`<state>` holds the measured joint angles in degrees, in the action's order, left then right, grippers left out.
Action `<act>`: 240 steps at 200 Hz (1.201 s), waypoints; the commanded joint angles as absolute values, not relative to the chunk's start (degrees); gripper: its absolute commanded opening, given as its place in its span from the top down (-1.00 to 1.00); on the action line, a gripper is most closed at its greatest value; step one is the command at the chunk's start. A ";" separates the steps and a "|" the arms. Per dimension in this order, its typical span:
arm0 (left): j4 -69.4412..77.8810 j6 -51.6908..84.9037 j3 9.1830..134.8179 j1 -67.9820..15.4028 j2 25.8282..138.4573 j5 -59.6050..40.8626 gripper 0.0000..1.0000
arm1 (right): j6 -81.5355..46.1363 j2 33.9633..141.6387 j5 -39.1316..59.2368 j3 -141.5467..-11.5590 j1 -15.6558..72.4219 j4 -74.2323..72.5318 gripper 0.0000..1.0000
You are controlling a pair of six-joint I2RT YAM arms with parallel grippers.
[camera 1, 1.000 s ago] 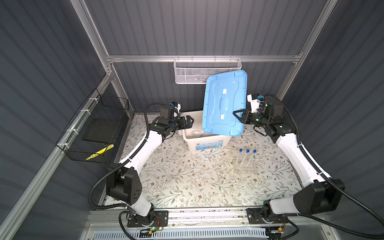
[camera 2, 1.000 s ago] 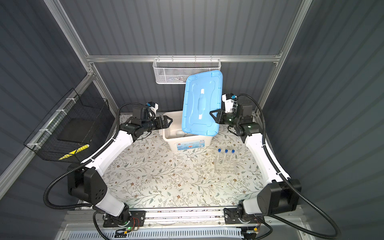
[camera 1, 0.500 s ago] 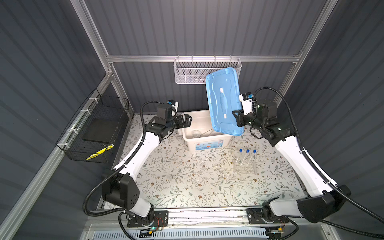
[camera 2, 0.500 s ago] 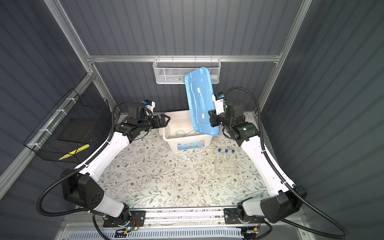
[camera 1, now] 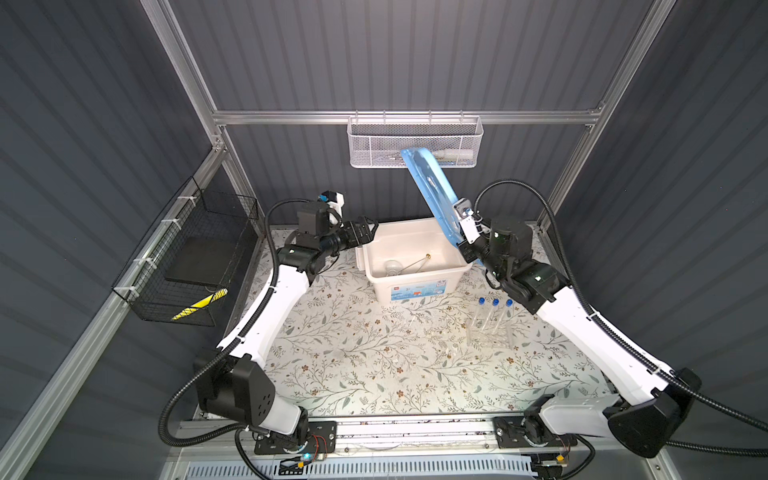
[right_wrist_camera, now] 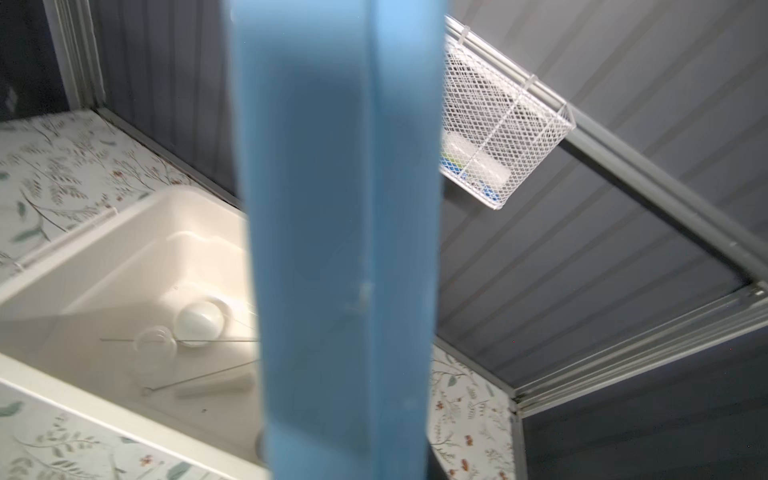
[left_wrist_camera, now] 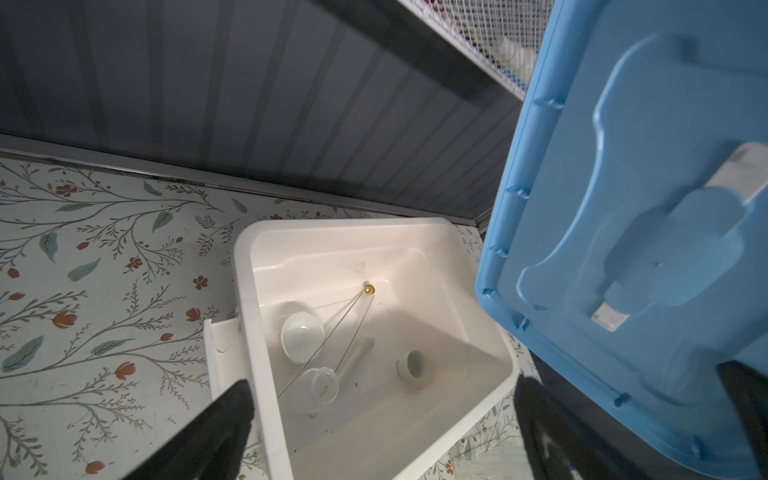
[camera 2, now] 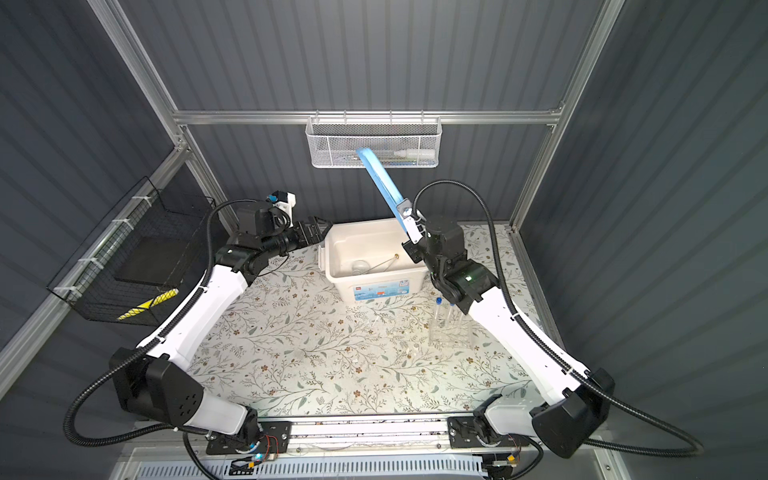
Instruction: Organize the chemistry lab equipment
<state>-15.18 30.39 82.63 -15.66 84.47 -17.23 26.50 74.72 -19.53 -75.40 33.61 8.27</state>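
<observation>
Since a second ago the right claw (camera 1: 460, 232), clamped on the edge of the blue lid (camera 1: 430, 191), has turned this lid nearly edge-on, up toward the mesh basket (camera 1: 374, 143) at upper centre. So the white tub (camera 1: 415, 286) at mid-frame now stands uncovered. Just beside its left rim the left claw (camera 1: 371, 230) is rising, jaws apart and empty. Inside the tub lie small white bowls (left_wrist_camera: 302, 332), a pestle (left_wrist_camera: 357, 357), a beaker (left_wrist_camera: 320, 384) and thin rods (left_wrist_camera: 349, 312). Right of centre, on the tabletop (camera 1: 353, 353), the test tubes (camera 1: 494, 311) stand in their rack (camera 1: 490, 336). I believe the tub is now reachable.
</observation>
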 commanded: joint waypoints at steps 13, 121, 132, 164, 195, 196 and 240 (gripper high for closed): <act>-10.46 37.89 81.91 -11.40 81.73 -25.31 -1.00 | 40.55 74.46 -27.03 -72.18 35.72 -4.14 0.82; -1.61 45.74 83.45 -10.29 83.63 -33.20 -0.99 | 60.11 79.25 -30.35 -63.19 39.28 -16.41 0.84; -0.78 46.42 83.17 -10.30 83.58 -33.59 -0.99 | 61.97 79.77 -30.65 -62.01 39.56 -18.28 0.85; 0.26 48.21 82.60 -10.38 84.58 -35.31 -0.99 | 63.97 81.06 -30.81 -60.91 40.21 -20.33 0.85; -0.14 48.65 81.64 -11.11 85.47 -37.10 -1.00 | 65.69 82.50 -31.10 -60.75 40.61 -21.36 0.86; -0.12 48.63 81.60 -11.13 85.40 -37.05 -0.99 | 65.72 82.51 -31.06 -60.74 40.61 -21.41 0.86; -1.85 48.25 77.58 -12.34 85.28 -36.52 -0.99 | 67.15 84.17 -32.10 -60.39 41.16 -23.61 0.85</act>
